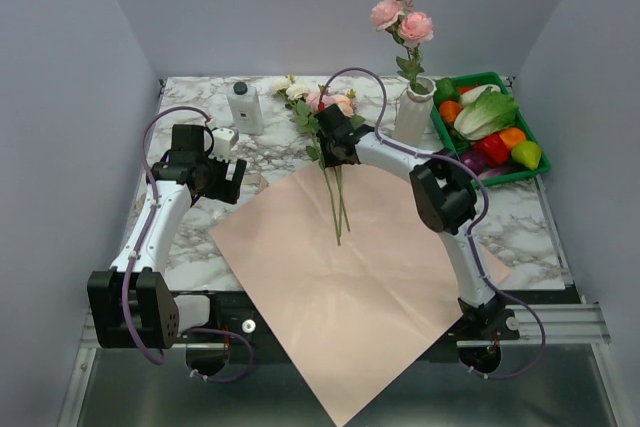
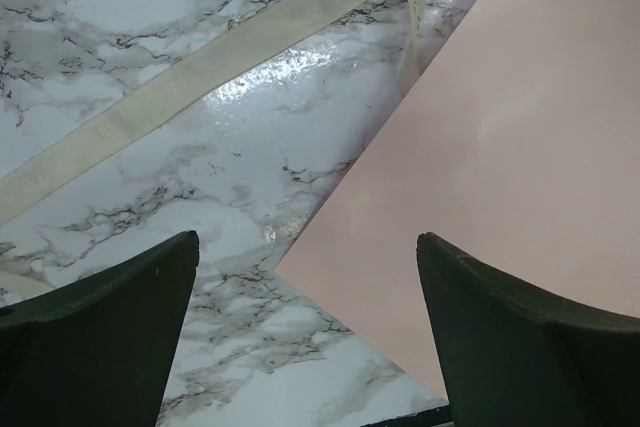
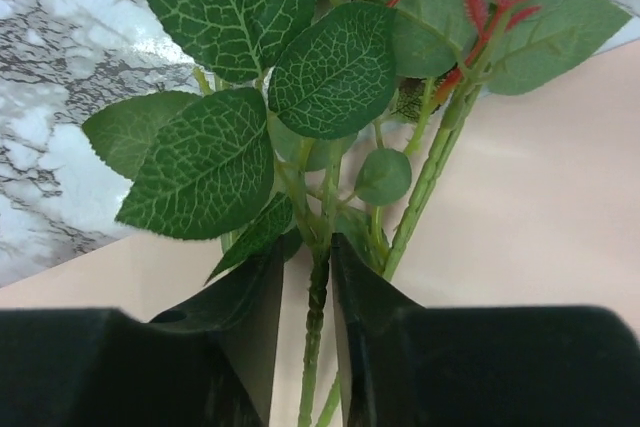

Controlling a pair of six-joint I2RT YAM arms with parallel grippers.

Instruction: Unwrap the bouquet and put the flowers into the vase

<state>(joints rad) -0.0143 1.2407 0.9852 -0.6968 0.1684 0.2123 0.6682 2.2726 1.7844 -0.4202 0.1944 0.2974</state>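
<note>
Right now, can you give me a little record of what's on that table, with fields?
Vase: white vase standing upright, pink roses in it
Loose flowers: other flowers lying down, stems across the pink paper
Paper: unfolded flat, overhanging the near table edge
Ribbon: cream ribbon loose on the marble table
Left gripper: open, holding nothing, above the paper's edge
Right gripper: jaws either side of one green stem; grip not clear
Also: white bottle, green tray of vegetables
</note>
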